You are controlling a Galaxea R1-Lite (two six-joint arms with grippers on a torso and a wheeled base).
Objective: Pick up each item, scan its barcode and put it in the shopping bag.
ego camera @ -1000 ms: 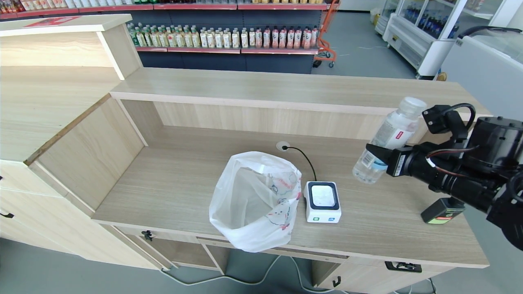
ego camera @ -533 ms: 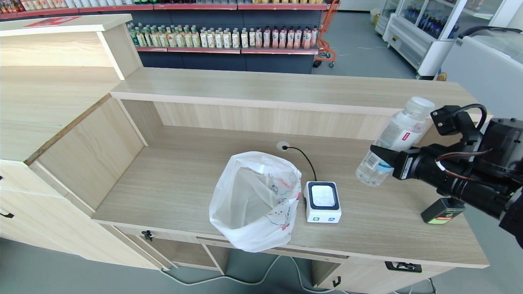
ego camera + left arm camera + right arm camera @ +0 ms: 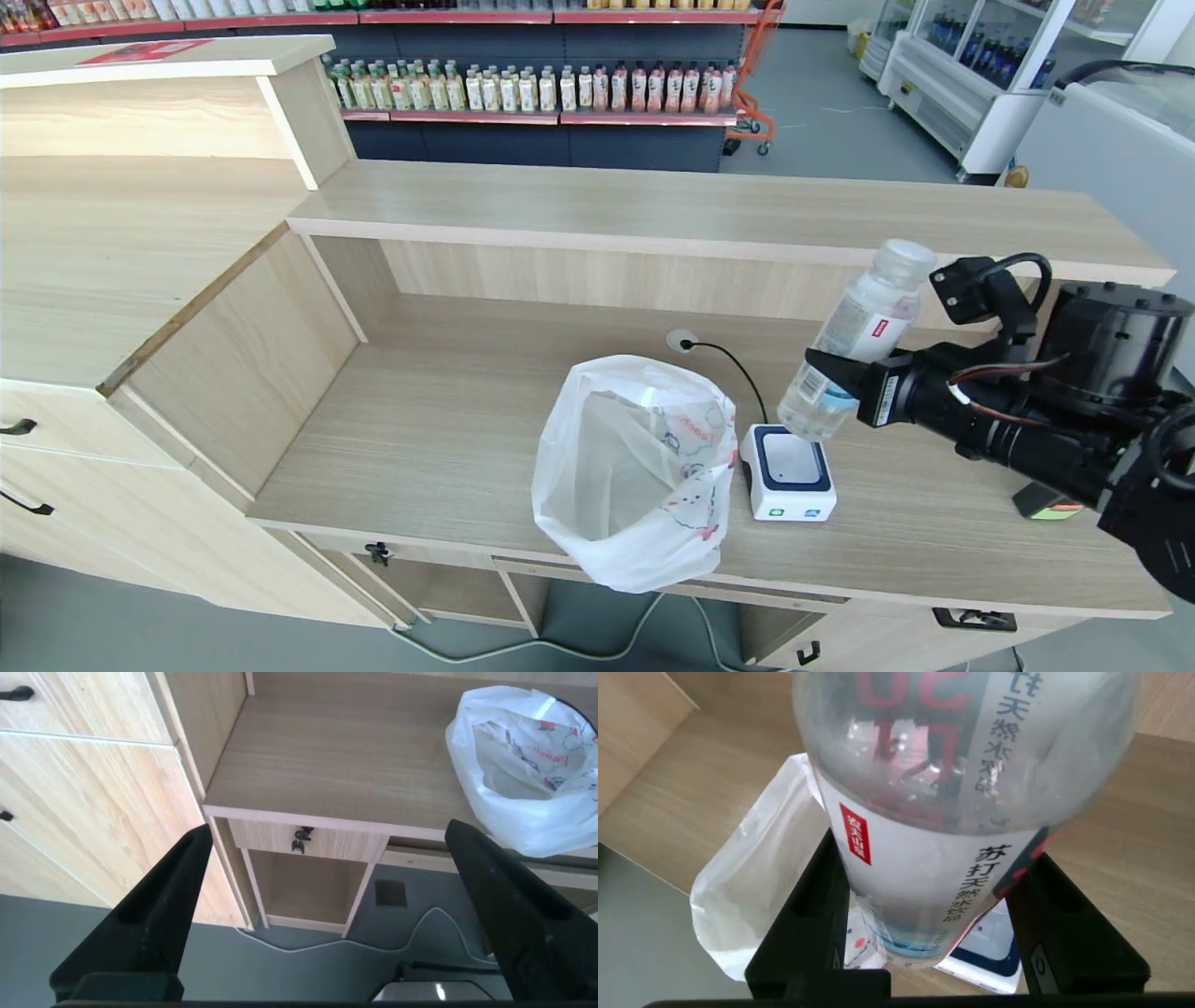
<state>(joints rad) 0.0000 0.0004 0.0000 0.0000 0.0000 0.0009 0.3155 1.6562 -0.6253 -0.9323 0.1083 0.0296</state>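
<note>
Shop counter [image 3: 448, 439], drinks shelves [image 3: 560, 89] behind: a bottle carried towards the bag.
The right gripper [image 3: 837, 378] is clamped round the water bottle [image 3: 864, 322], carrying it tilted, well above the counter, towards the shopping bag. The shopping bag [image 3: 635, 467] gapes just left, ready. The left gripper [image 3: 327, 905] hangs spread wide, empty.

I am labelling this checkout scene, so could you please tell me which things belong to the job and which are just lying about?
Job: water bottle, right gripper, scanner, shopping bag, small pack (likely next).
Lying about: drinks shelf, orange trolley, display freezer.
</note>
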